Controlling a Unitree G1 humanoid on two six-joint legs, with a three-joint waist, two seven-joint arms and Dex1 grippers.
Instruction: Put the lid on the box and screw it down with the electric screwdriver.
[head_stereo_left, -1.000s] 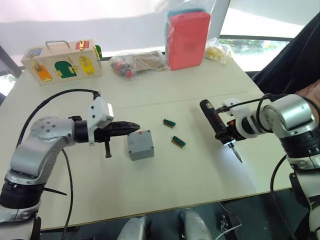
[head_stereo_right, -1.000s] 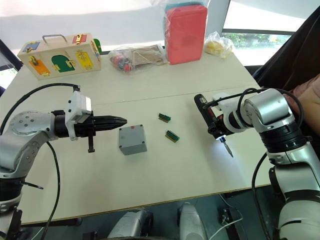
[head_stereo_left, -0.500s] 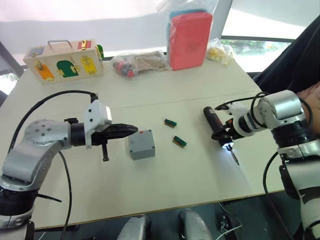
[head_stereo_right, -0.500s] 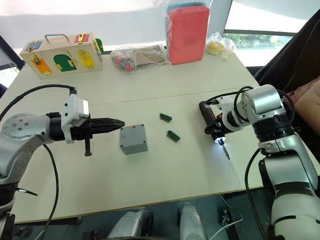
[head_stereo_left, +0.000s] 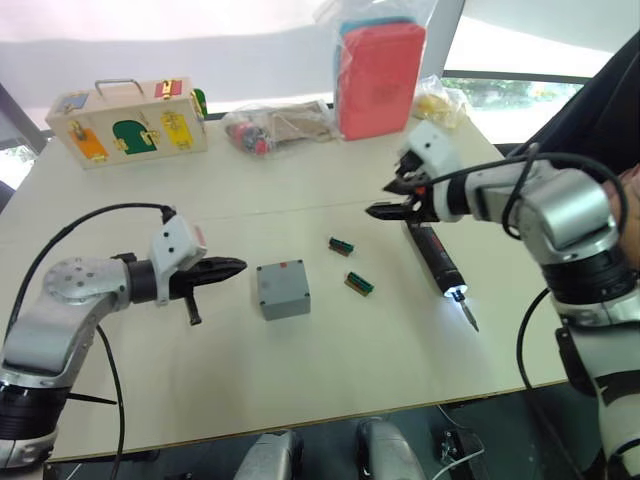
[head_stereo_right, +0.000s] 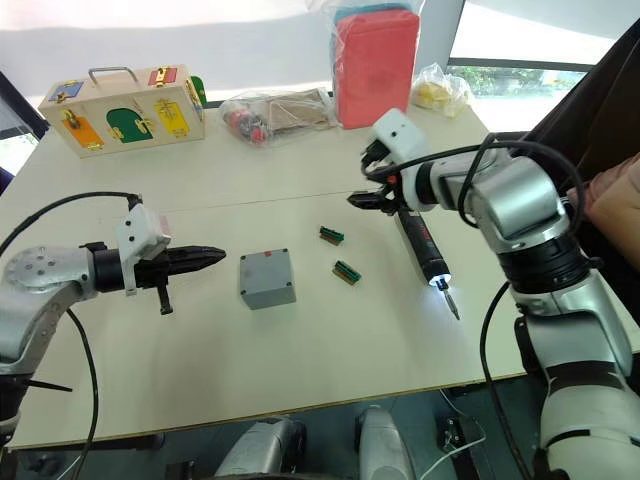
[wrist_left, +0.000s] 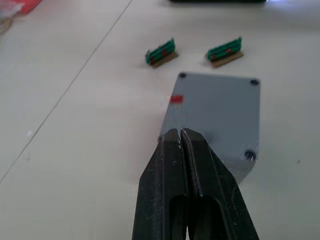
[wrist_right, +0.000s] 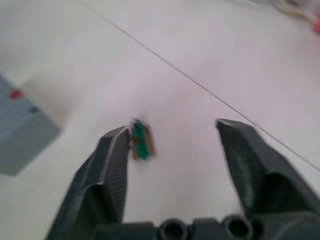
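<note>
Grey square plastic box, with its flat grey lid already seated on top and a dark screw hole at each visible corner, sits on the pale table a little left of centre. A small red mark shows on the top of the lid, at its far edge. Just beside the box on the robot's left, the left gripper points at it, its two black jaws pressed together and holding nothing, the tips near the box but apart from it.

Right of the box, the slim black pen-style electric screwdriver lies flat on the table, free of either gripper. Its metal bit points toward the near edge and a small light glows at the tip. Between the box and the screwdriver lie two small green connector blocks, one nearer and one farther, both well apart from the box.

Above the far end of the screwdriver hovers the right gripper, its jaws spread apart and empty, aimed toward the farther green block.

Along the far edge of the table stand a pale wooden latch box with coloured doors and a metal handle, a clear plastic bag of small parts, a tall red case in a plastic sleeve, and a bag with something yellow in it.
</note>
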